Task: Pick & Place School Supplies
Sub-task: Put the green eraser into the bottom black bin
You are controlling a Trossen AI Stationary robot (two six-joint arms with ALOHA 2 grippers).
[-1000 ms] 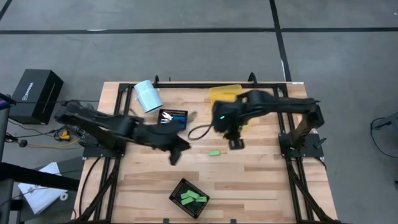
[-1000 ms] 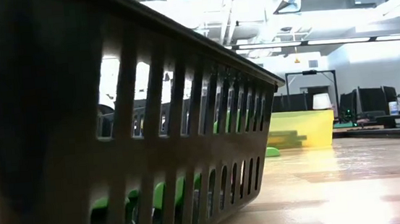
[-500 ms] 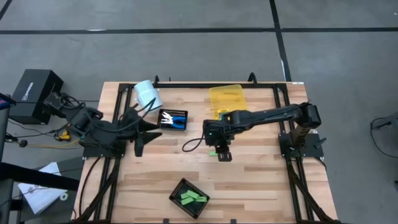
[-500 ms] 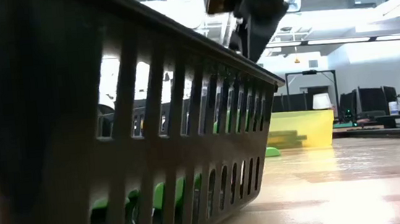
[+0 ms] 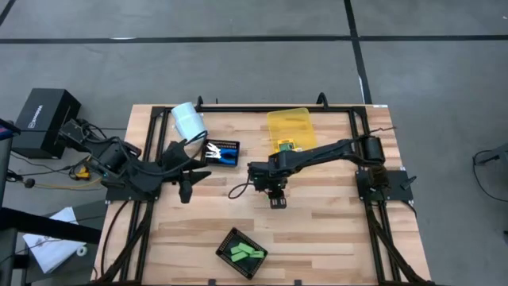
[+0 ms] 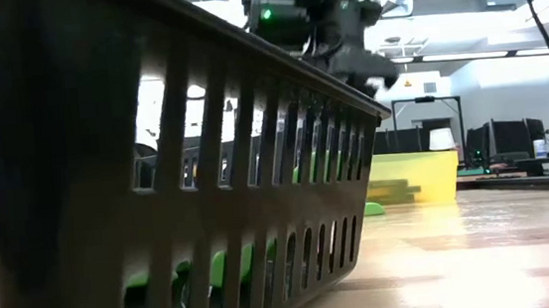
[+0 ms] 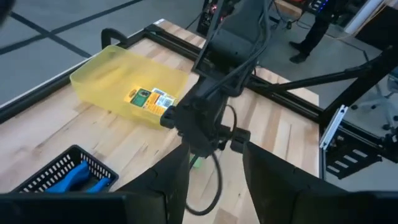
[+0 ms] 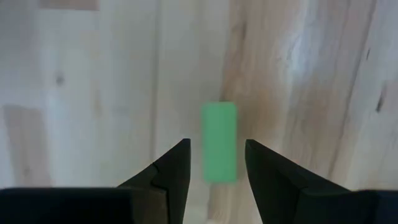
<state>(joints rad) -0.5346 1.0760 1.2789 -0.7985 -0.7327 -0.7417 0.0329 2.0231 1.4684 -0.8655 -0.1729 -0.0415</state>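
A light-green oblong piece (image 8: 219,142) lies flat on the wooden table. My right gripper (image 8: 215,155) points down over it, open, with one finger on either side and a gap to each. In the high view that gripper (image 5: 275,196) stands at the table's middle and hides the piece. My left gripper (image 7: 214,180) is open and holds nothing, raised over the table's left part (image 5: 185,189). Several green pieces (image 5: 246,253) lie in a black basket (image 5: 230,241) at the near edge. A yellow-orange pack (image 7: 151,98) lies in the yellow bin (image 5: 288,121).
A black tray (image 5: 230,146) with blue-handled tools (image 7: 78,177) sits left of the bin, and a pale cylinder (image 5: 188,121) lies at the far left. In the low view the basket's wall (image 6: 158,184) fills the foreground. Bare wood lies toward the near right.
My right gripper has come down and toward the table's left, until its fingers stand a little above the green piece on the table. My left gripper has drawn back toward the table's left edge and risen a little.
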